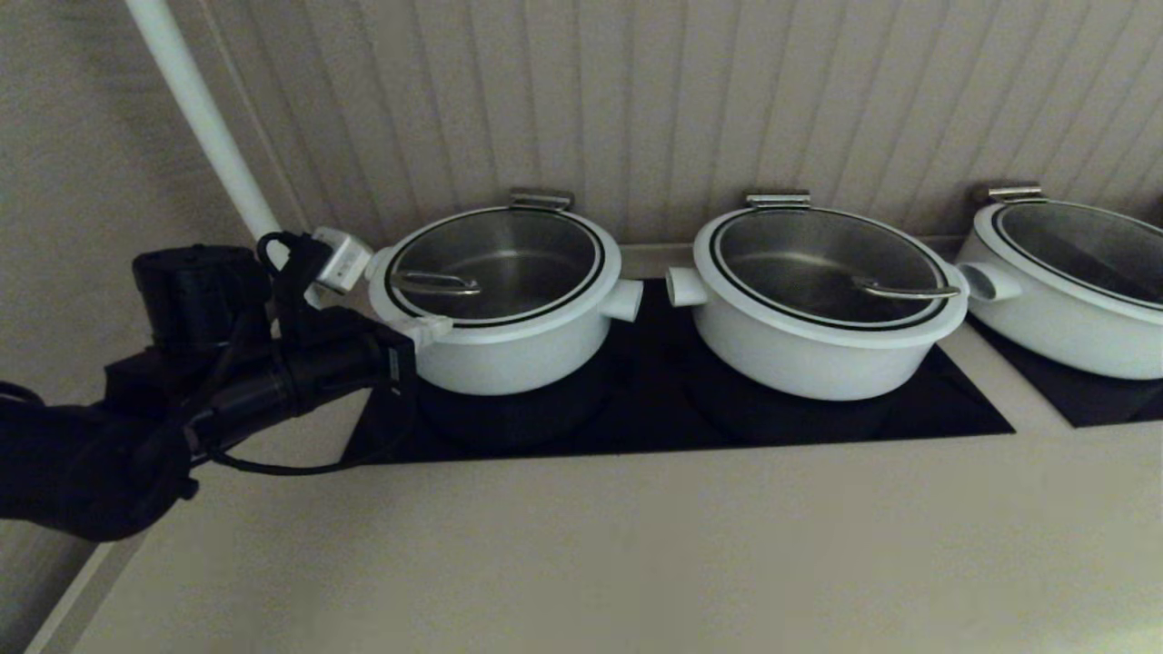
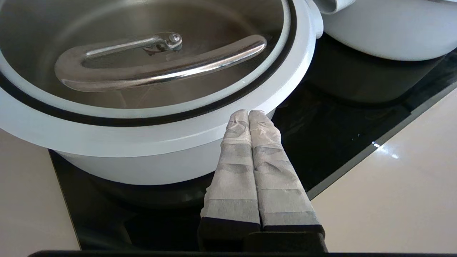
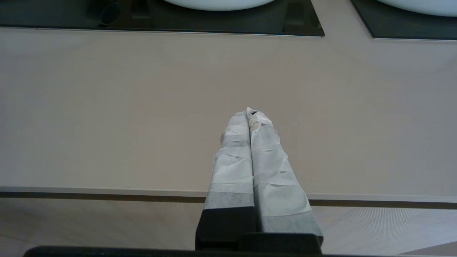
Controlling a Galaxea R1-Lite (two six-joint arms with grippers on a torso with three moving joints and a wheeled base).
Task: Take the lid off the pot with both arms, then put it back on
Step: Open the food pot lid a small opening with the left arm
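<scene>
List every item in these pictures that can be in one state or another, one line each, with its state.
lid: closed on its pot, handle ungripped.
pot: covered, on the black cooktop.
middle pot: covered by its own lid.
right pot: covered, partly out of view.
left gripper: fingers shut, tips at the pot's rim, holding nothing.
right gripper: fingers shut, empty, over bare counter.

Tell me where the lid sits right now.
In the head view the lid sits closed on the pot at the robot's left, the left tool at its front rim.
</scene>
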